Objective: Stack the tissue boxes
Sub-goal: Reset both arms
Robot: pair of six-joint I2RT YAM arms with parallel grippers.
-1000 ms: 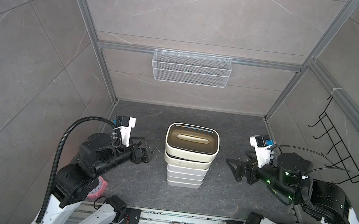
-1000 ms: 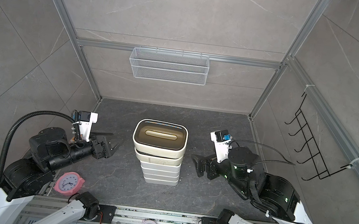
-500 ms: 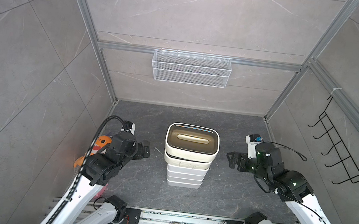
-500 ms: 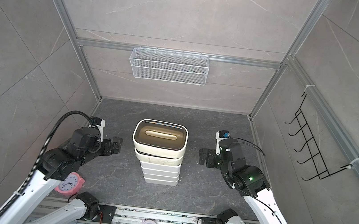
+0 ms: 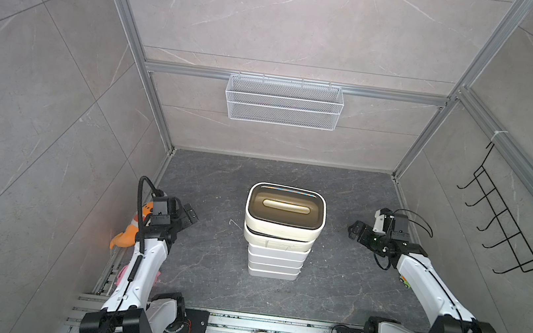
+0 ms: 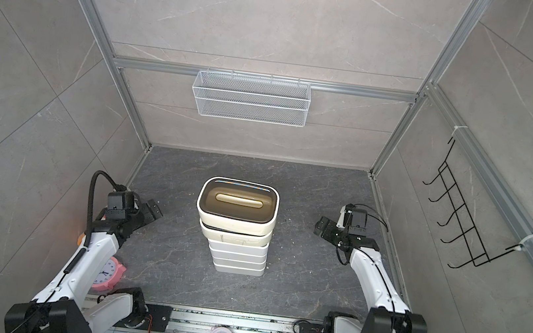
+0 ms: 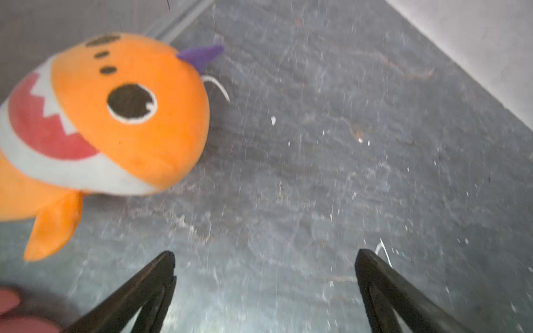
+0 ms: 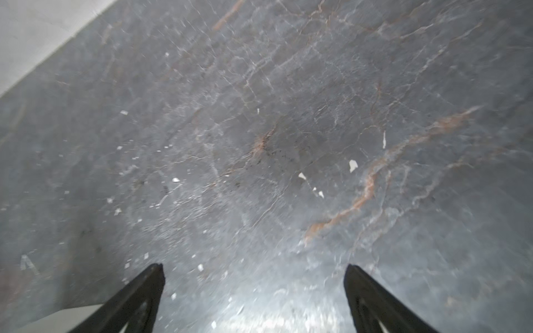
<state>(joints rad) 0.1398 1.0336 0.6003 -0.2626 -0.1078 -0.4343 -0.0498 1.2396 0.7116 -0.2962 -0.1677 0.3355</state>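
The tissue boxes stand in one stack mid-floor in both top views. A rounded cream box with a dark brown slotted lid (image 5: 286, 207) (image 6: 238, 202) is on top and sits slightly askew on a second cream box (image 5: 278, 241). Several white boxes (image 5: 275, 261) lie beneath them. My left gripper (image 5: 190, 215) (image 6: 152, 210) hangs open well left of the stack. My right gripper (image 5: 355, 232) (image 6: 321, 227) is open well to its right. In the wrist views the left gripper (image 7: 264, 256) and the right gripper (image 8: 253, 269) show spread fingers over dark floor, with the orange plush shark beside the left one's.
An orange plush shark (image 5: 127, 236) (image 7: 115, 115) lies by the left wall beside my left arm, with a pink alarm clock (image 6: 108, 274) nearer the front. A white wire basket (image 5: 283, 102) hangs on the back wall and a black hook rack (image 5: 506, 231) on the right wall.
Both arms have drawn back from the stack and stretched out low toward the side walls. The grippers stay open, and the stack has not moved.
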